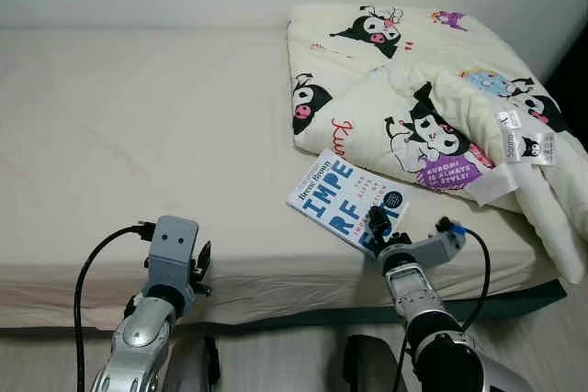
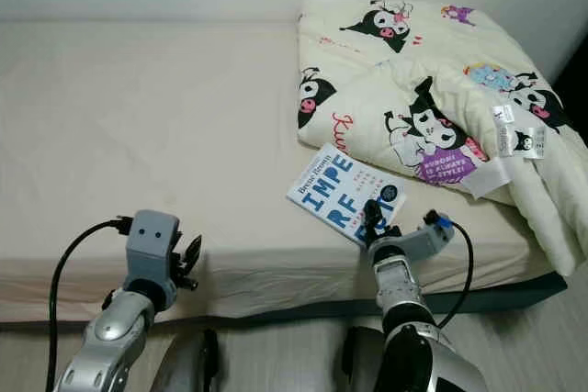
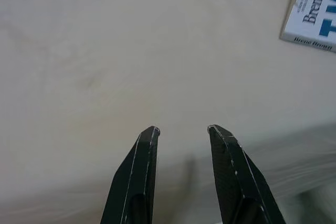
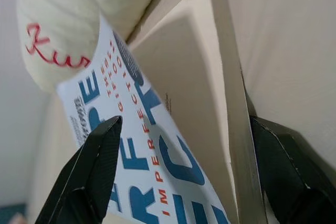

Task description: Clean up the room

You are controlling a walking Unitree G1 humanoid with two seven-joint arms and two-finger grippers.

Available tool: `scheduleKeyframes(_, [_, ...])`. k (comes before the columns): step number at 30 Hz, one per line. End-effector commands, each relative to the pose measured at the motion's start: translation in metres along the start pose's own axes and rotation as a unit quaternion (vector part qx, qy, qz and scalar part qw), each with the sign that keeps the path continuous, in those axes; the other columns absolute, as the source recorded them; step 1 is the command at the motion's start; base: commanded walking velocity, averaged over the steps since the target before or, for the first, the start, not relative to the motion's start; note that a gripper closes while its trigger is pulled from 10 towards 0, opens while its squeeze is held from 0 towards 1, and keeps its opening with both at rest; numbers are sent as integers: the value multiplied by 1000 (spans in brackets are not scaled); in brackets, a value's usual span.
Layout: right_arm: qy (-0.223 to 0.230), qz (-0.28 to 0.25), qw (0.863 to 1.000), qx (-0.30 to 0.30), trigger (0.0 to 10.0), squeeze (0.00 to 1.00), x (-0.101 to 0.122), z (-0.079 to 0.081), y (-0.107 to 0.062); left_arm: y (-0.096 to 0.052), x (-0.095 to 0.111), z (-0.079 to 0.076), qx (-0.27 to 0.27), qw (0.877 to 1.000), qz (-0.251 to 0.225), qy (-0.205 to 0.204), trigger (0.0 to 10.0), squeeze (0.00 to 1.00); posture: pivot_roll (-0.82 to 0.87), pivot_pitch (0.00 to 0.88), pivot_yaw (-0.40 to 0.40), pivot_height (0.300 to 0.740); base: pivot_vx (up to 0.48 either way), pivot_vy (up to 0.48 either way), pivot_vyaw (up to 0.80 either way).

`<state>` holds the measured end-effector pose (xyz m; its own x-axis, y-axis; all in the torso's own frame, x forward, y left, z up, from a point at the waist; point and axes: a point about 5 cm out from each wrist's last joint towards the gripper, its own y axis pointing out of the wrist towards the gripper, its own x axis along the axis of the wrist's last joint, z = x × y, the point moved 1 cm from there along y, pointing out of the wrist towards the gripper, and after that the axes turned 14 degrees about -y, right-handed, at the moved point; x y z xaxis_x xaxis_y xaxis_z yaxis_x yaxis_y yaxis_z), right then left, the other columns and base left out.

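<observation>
One book (image 1: 346, 201) lay on the bed (image 1: 138, 135) near its front edge, just beside the quilt (image 1: 432, 89), its near corner between the right gripper's (image 4: 184, 177) wide-set fingers; the left gripper (image 3: 184, 135), narrowly parted, hovered well apart.

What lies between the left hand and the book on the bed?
Only bare cream sheet lies between the left hand and the book, as the left eye view shows.
</observation>
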<state>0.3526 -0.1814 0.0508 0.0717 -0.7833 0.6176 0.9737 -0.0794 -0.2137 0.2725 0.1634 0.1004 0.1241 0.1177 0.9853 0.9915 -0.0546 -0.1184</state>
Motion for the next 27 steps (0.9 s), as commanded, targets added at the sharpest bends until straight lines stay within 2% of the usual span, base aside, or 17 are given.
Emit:
scheduleKeyframes(1, [39,48,998,-15,10000,0,-25,-6,-7,-3,-2,0,7,1000,5,2,10000,0,205,219,-47,562,0,0,0])
scheduleKeyframes(4, [53,43,998,-13,10000,0,-23,-6,-7,-3,-1,1,11,1000,3,2,10000,0,210,223,-46,562,0,0,0])
scheduleKeyframes(6, [79,33,996,-13,10000,0,-19,-9,-7,-5,1,3,21,1000,0,2,10000,0,213,228,-46,562,0,0,0])
scheduleKeyframes(13, [88,31,996,-14,10000,0,-16,-11,-6,-7,1,4,34,999,-1,-3,10000,0,211,235,-45,562,0,0,0])
scheduleKeyframes(14, [89,32,995,-13,7333,0,-15,-10,-6,-7,1,4,36,999,0,-5,10000,0,210,235,-45,562,0,0,0])
scheduleKeyframes(17, [89,33,995,-12,7333,0,-15,-10,-6,-7,1,5,38,999,0,-7,10000,0,209,235,-45,562,0,0,0])
scheduleKeyframes(18, [85,35,996,-10,0,0,-15,-10,-6,-6,1,4,40,999,0,-9,10000,0,204,233,-49,562,0,0,0])
scheduleKeyframes(27, [81,40,996,-8,0,0,-14,-9,-5,-5,2,5,50,999,-3,-12,10000,0,201,231,-58,562,0,0,0])
